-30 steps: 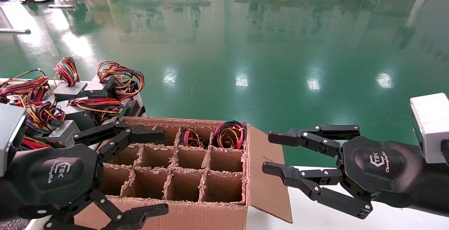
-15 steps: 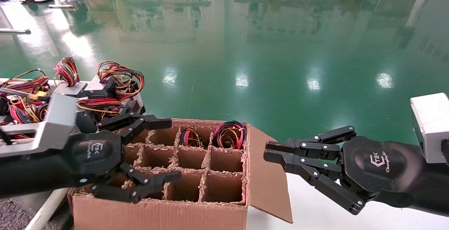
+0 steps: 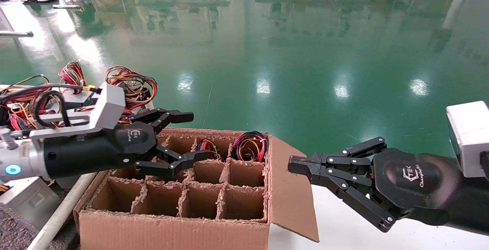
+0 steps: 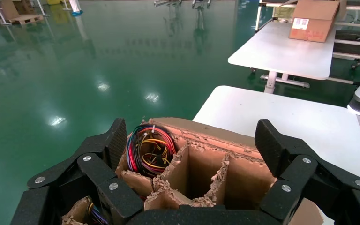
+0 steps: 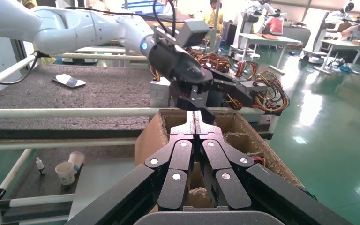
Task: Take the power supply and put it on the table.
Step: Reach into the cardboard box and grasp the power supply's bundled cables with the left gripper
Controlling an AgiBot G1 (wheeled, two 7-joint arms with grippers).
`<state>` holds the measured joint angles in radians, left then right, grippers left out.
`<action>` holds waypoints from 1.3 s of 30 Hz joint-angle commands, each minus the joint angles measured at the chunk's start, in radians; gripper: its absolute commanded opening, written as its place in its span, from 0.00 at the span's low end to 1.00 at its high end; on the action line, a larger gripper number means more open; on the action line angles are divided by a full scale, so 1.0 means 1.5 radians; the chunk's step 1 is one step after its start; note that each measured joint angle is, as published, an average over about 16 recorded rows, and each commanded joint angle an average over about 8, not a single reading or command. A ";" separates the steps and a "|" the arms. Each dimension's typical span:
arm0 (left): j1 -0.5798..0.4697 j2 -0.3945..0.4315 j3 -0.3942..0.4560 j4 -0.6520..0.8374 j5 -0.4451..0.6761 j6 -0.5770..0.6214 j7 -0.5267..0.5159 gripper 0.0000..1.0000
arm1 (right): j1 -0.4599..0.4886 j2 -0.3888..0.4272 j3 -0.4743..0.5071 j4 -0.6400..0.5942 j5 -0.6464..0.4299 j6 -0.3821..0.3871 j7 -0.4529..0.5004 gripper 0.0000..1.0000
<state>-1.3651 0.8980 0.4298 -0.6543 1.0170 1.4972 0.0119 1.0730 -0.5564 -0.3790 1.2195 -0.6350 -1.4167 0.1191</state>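
The power supply sits in the back right cell of the divided cardboard box. Only its looped red, yellow, blue and black wires show above the dividers, and its body is hidden. A second wire bundle fills the cell beside it. My left gripper hovers open over the back row, just left of those bundles. In the left wrist view the wire loop lies between and beyond the left gripper's spread fingers. My right gripper is shut and empty, held over the white table right of the box.
Several other power supplies with wire bundles are piled behind the box on the left. A silver box lies at lower left by a white rail. The box's open flap hangs over the table. Green floor lies beyond.
My left arm swung from the box's near left corner down and forward over the back row, staying open. My right gripper closed from open to shut, in place.
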 commanded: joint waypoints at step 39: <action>-0.094 0.142 0.049 0.276 0.086 -0.043 0.227 1.00 | 0.000 0.000 0.000 0.000 0.000 0.000 0.000 1.00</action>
<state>-1.5039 1.1124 0.5003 -0.2400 1.1402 1.4301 0.3485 1.0727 -0.5562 -0.3790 1.2193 -0.6349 -1.4164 0.1191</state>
